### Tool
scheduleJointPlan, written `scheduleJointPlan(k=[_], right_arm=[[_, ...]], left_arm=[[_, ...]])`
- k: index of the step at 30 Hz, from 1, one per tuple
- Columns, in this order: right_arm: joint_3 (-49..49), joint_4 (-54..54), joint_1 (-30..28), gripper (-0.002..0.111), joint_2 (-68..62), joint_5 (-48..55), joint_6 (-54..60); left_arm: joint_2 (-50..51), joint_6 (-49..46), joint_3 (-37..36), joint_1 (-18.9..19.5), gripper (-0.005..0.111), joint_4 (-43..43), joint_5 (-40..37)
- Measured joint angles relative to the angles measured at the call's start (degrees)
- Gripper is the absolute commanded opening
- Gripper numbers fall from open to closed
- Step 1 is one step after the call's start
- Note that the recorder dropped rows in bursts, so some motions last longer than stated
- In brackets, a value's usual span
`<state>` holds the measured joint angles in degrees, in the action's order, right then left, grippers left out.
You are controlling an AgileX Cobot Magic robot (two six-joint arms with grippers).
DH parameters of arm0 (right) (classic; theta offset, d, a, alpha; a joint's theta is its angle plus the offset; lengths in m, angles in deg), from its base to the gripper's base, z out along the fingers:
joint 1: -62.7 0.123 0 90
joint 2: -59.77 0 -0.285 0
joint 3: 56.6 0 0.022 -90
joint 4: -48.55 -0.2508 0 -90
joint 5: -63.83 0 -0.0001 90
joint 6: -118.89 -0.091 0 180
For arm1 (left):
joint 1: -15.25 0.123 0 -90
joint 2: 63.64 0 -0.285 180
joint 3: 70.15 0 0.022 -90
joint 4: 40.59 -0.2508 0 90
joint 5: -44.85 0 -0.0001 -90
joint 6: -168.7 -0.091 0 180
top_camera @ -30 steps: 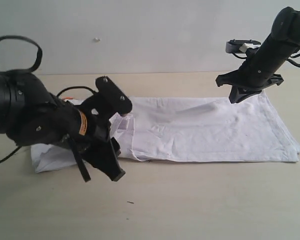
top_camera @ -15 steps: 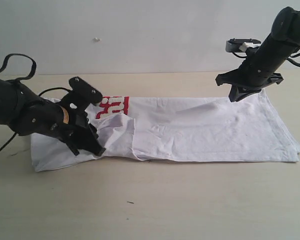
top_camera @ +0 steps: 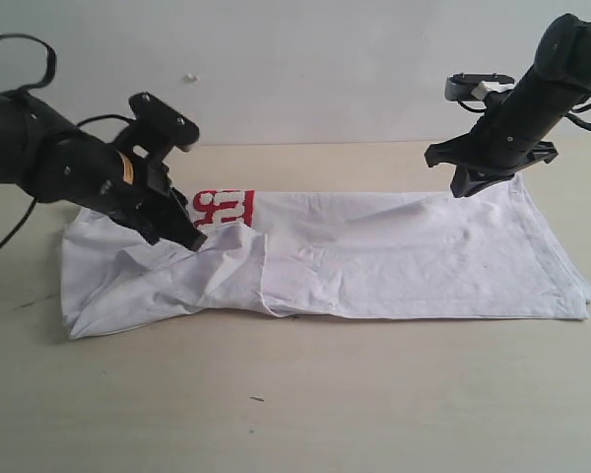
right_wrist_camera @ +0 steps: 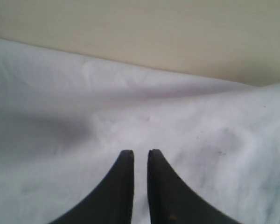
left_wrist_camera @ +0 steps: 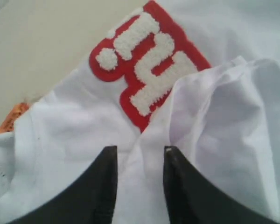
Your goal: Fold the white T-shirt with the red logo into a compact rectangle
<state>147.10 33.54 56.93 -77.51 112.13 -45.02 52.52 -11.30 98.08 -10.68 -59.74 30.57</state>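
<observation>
At middle left, the left gripper (top_camera: 191, 238) is closing over a fold of the shirt (top_camera: 374, 261) just below the logo (top_camera: 224, 205). The shirt lies across mid-frame on the table (top_camera: 305, 394). Upper right, the right gripper (top_camera: 462, 191) hovers over its upper edge.

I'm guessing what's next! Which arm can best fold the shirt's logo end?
Probably left: the left tool straddles a raised white T-shirt fold beside the red logo; the right tool is at the opposite end.
</observation>
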Motion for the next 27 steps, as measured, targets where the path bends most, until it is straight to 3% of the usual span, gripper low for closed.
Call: scheduleJointPlan(k=[3, 8, 12, 14, 19, 23, 27], right_arm=[[0.00, 0.00, 0.00, 0.013, 0.00, 0.00, 0.00], [0.00, 0.00, 0.00, 0.013, 0.00, 0.00, 0.00], [0.00, 0.00, 0.00, 0.013, 0.00, 0.11, 0.00], [0.00, 0.00, 0.00, 0.013, 0.00, 0.61, 0.05], [0.00, 0.00, 0.00, 0.013, 0.00, 0.46, 0.18], [0.00, 0.21, 0.00, 0.013, 0.00, 0.33, 0.18], [0.00, 0.20, 0.00, 0.013, 0.00, 0.53, 0.18]], left_arm=[[-6.50, 0.59, -0.75, 0.00, 0.001, 1.99, -2.71], [-6.62, -5.13, -14.15, -4.32, 0.000, 6.77, -0.08], [-3.48, -6.31, -16.55, -5.18, 0.000, 7.23, 10.40], [-0.42, -4.07, -15.21, -2.25, 0.000, 7.21, 15.39], [4.67, -3.47, -10.98, 3.34, 0.000, 7.21, 15.90], [7.06, -3.47, -0.53, 5.39, 0.000, 6.67, 16.92], [8.29, -3.47, 7.51, 5.76, 0.000, 6.35, 5.36]])
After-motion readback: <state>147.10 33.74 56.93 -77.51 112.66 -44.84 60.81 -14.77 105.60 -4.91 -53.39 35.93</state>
